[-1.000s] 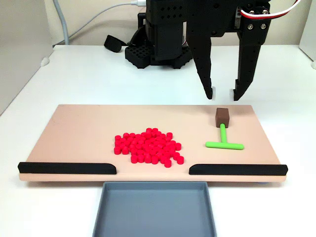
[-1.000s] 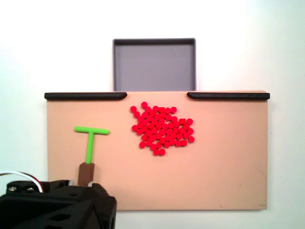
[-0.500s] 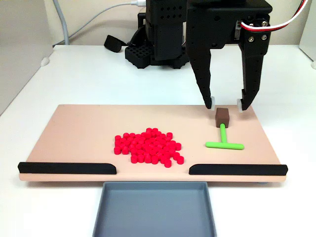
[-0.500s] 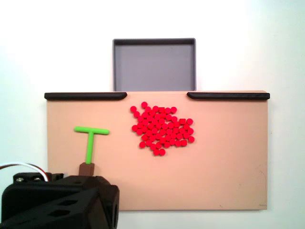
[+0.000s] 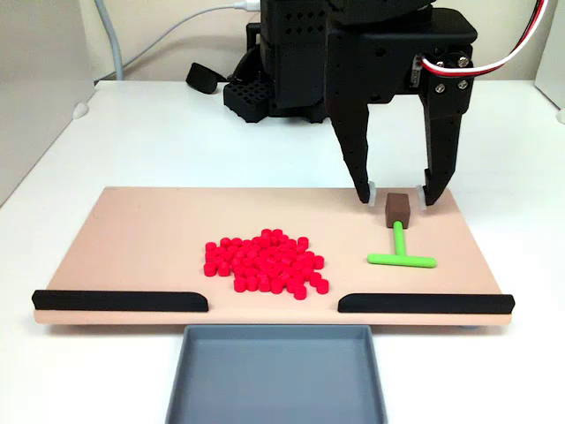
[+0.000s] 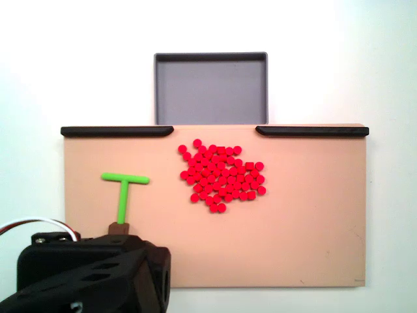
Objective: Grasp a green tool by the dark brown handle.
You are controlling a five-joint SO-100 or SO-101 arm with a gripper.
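Gripper [image 5: 399,193] points straight down, fingers spread, tips low on either side of dark brown handle [image 5: 399,208]; green tool [image 5: 401,253] lies flat on tan board [image 5: 141,230], ungrasped

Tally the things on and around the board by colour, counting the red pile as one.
Green: 1, the green tool
Brown: 1, the dark brown handle
Red: 1, the pile of red cylinders
Black: 2, the strips along the board's edge
Grey: 1, the tray
Tan: 1, the board
Total: 7
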